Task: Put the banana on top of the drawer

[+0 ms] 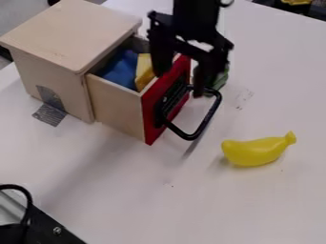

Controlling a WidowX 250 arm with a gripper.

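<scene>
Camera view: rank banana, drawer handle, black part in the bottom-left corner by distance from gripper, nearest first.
From the gripper:
1. Drawer handle: on the red drawer front, just below the gripper in view.
2. Banana: on the table, lower right.
3. Black part: bottom-left corner of the view.

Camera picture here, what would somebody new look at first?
Probably the bright yellow toy banana, lying on the white table to the right of the open drawer. Next, the drawer's red front with its big black handle, sticking out of the pale wooden box. The black gripper hangs over that red front too.
</scene>
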